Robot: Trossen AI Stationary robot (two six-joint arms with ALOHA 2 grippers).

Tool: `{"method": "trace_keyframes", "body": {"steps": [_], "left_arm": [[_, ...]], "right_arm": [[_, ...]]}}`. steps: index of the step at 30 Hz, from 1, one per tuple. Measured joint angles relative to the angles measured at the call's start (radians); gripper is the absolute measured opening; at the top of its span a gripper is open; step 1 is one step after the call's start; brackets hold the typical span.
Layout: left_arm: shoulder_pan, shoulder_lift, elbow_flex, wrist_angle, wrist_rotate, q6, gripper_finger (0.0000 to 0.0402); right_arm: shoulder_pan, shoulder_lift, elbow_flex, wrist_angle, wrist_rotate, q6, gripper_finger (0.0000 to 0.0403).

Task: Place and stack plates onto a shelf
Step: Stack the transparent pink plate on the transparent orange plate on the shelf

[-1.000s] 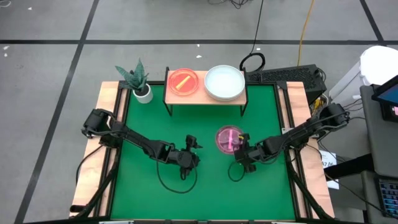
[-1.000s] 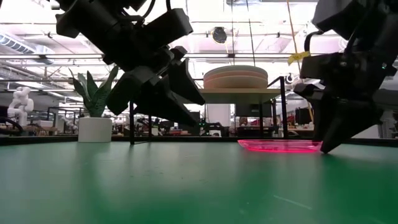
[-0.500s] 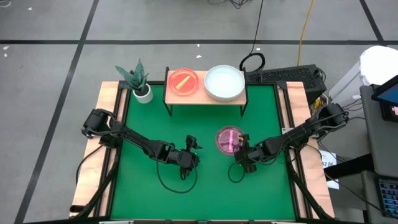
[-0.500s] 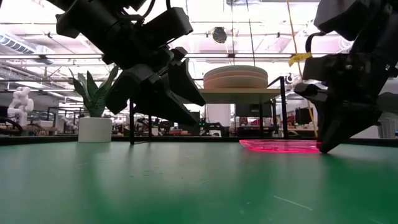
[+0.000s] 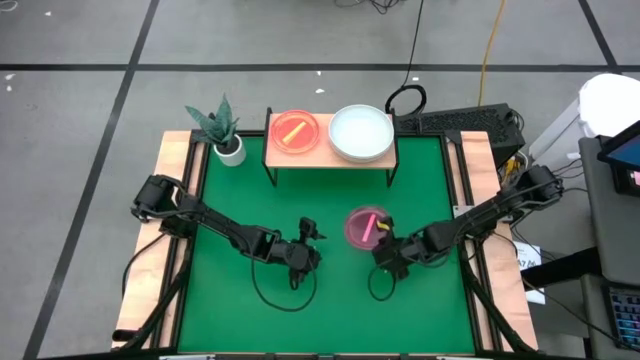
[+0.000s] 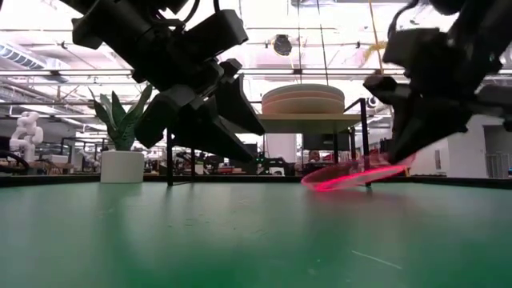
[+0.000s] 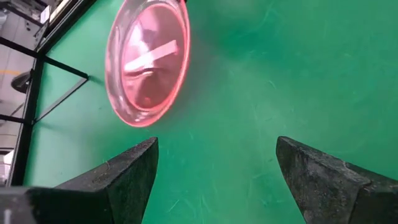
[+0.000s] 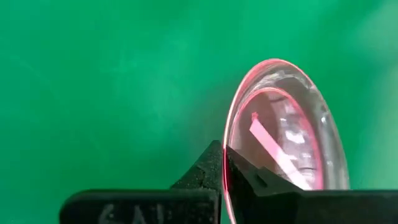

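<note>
A small translucent pink plate (image 5: pixel 366 228) with a pale stripe is tilted over the green mat, with my right gripper (image 5: pixel 386 250) shut on its rim. The plate (image 6: pixel 356 174) slopes up toward the gripper (image 6: pixel 400 152). My left gripper (image 5: pixel 312 252) hangs open to the plate's left and touches nothing; its wrist view shows the plate (image 7: pixel 148 62) ahead of the fingers. The shelf (image 5: pixel 328 156) stands at the far edge, bearing an orange-pink plate (image 5: pixel 294 131) and a white stack of plates (image 5: pixel 361 133). My right gripper pinches the plate's rim (image 8: pixel 226 144) on its near right side between its two fingers, one on the inner face and one on the outer. The fingers slant down from the table's right. The held edge is lifted and the opposite edge (image 6: pixel 314 182) hangs low by the mat.
A potted plant (image 5: pixel 222 130) stands left of the shelf at the far left corner. Wooden strips (image 5: pixel 165 230) border the mat on both sides. Open green mat (image 5: pixel 330 310) lies between the arms and the near edge.
My right gripper has shut on the plate's rim, then risen a little and rolled. The plate, flat on the mat before, is now tipped: its gripped edge is lifted while the opposite edge stays low.
</note>
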Motion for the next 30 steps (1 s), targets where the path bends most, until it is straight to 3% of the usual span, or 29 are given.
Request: {"method": "trace_keyframes", "body": {"steps": [9, 20, 23, 30], "left_arm": [[-0.021, 0.0, 0.0, 0.031, -0.05, 0.113, 0.0328], [-0.021, 0.0, 0.0, 0.085, -0.051, 0.226, 0.0325], [-0.017, 0.0, 0.0, 0.084, -0.051, 0.289, 0.0307], [0.012, -0.001, 0.0, 0.083, -0.049, 0.422, 0.0221]], "right_arm": [[0.033, 0.007, 0.131, -0.033, 0.0, -0.062, 0.0], [0.049, 0.006, 0.142, 0.005, -0.028, -0.078, 0.0], [0.05, 0.006, 0.142, 0.039, -0.031, -0.087, 0.0], [0.051, 0.006, 0.142, 0.099, -0.11, -0.094, 0.0]]}}
